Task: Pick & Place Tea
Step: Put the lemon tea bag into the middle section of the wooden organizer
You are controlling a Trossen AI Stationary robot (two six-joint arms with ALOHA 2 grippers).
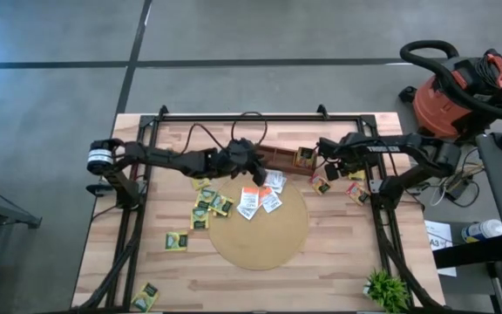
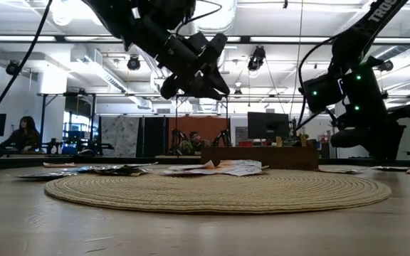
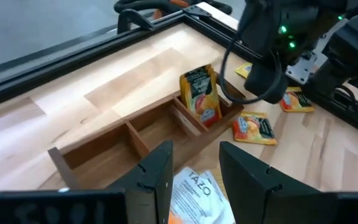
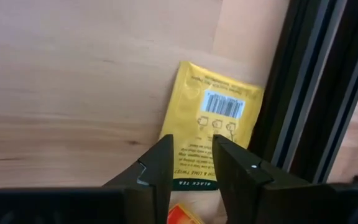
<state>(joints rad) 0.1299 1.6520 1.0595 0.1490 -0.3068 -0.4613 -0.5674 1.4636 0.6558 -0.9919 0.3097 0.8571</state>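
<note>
Yellow sachet [image 4: 211, 127] partly hidden behind dark frame bar [image 4: 303, 93].

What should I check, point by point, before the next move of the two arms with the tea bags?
1. Left pincer open with nothing between its fingers: ok.
2. Left pincer over the white tea bag beside the wooden box: ok.
3. Box has free compartments: ok; only one holds an orange-and-dark tea bag, the others in view are bare.
4. Right pincer open over the yellow tea bag: ok.
5. Room around that yellow bag: not ok; it lies right against the black frame rail.
6. Arms apart from each other: ok; the right arm hangs close to the box's filled end.
</note>
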